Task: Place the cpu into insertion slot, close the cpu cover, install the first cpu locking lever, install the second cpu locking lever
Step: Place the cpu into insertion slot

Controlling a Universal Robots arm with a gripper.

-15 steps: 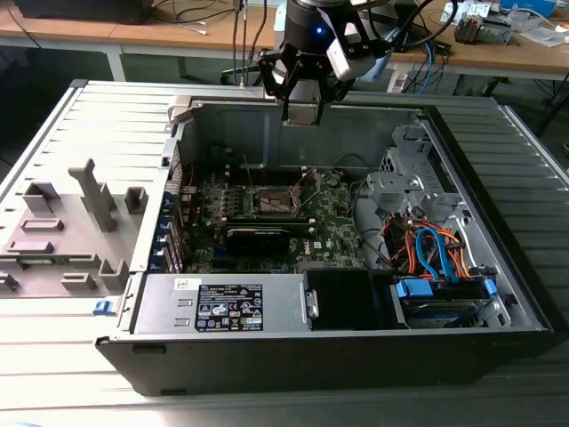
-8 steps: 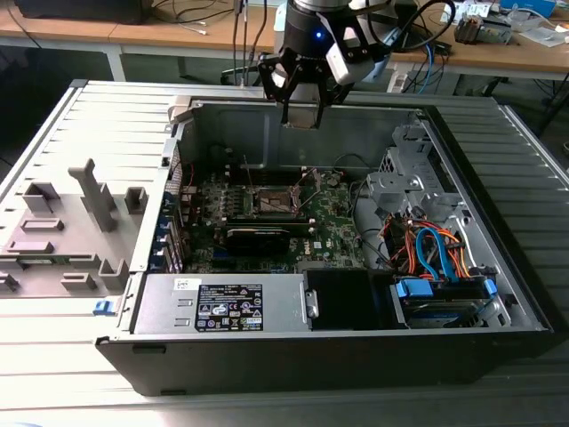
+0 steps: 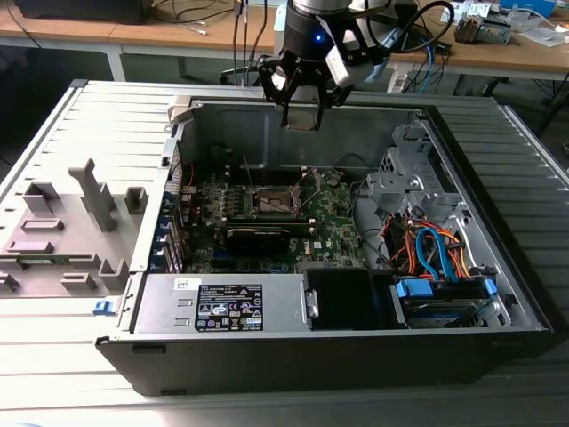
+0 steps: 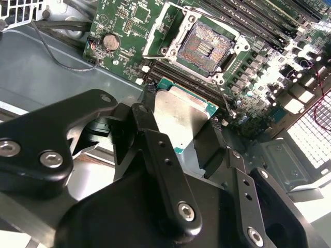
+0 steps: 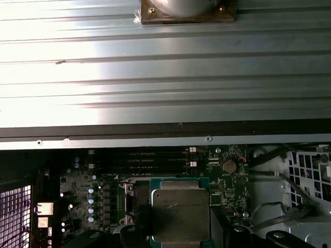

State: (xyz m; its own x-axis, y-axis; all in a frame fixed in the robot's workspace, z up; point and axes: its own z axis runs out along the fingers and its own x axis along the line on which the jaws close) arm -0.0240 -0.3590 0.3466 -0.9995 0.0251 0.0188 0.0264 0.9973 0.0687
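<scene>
Fingers (image 4: pixel 145 116) of the gripper (image 4: pixel 178 129) are clamping the cpu (image 4: pixel 181 111) by two opposite edges, its silver-grey lid facing the camera in both wrist views; the chip is hanging in the air, apart from everything below it

The insertion slot (image 4: pixel 207 47) is lying open on the motherboard (image 4: pixel 124 26) just beyond the chip, its dark pin field bare; the cpu cover (image 4: pixel 155 31) is standing raised along one side of it, and the long memory slots (image 4: pixel 243 20) are running past the far side

By my judgement the chip is light, thin and stiff, with a smooth metal top that is offering little friction; its underside contacts and the slot's fine pins are looking like the fragile parts, so the bare side edges, where the fingers are already sitting, are the right place to hold it, with modest squeeze and the chip level

The second wrist view is giving the slot's open centre and the lifted cover; the first wrist view is giving the chip (image 5: pixel 181 214) square-on, with the ribbed table (image 5: pixel 165 77) past the case wall; the exterior view is adding height, with the gripper (image 3: pixel 302 111) hanging at about the height of the computer case's rim, near its rear wall, and the slot (image 3: pixel 277 201) down on the board
</scene>
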